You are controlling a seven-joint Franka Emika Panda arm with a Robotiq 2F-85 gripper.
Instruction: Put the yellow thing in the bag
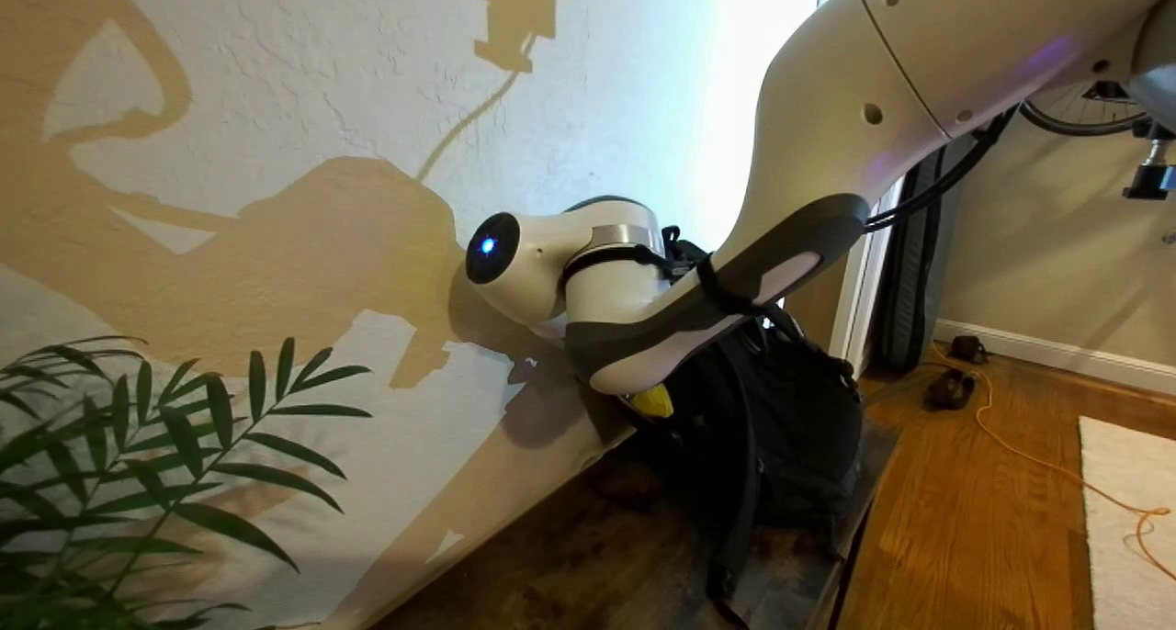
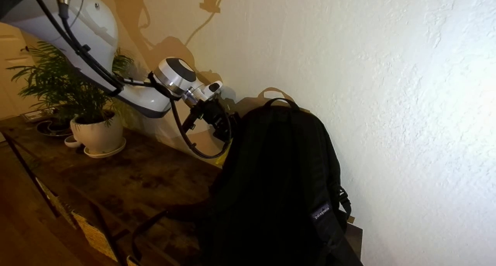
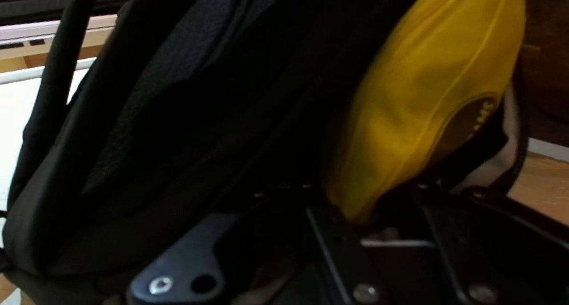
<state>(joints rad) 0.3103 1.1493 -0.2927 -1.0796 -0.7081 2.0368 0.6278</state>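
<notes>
The yellow thing (image 3: 426,82) is bright yellow with a dark lettered patch. In the wrist view its narrow lower end sits between the dark fingers of my gripper (image 3: 366,189), which is partly open and opening. It shows partly in both exterior views, below the wrist (image 1: 652,402) and at the edge of the bag (image 2: 222,158). The bag (image 2: 279,180) is a large black backpack standing upright on the table; it also shows behind the arm (image 1: 799,437) and fills the left of the wrist view (image 3: 66,198). The yellow thing is beside the bag's upper part. Whether they touch is unclear.
A textured wall (image 2: 387,103) runs close behind the bag and wrist. A leafy plant (image 1: 202,446) in a white pot (image 2: 97,136) stands on the dark wooden table (image 2: 147,177). The bag's straps hang onto the table. A cable loops from the wrist.
</notes>
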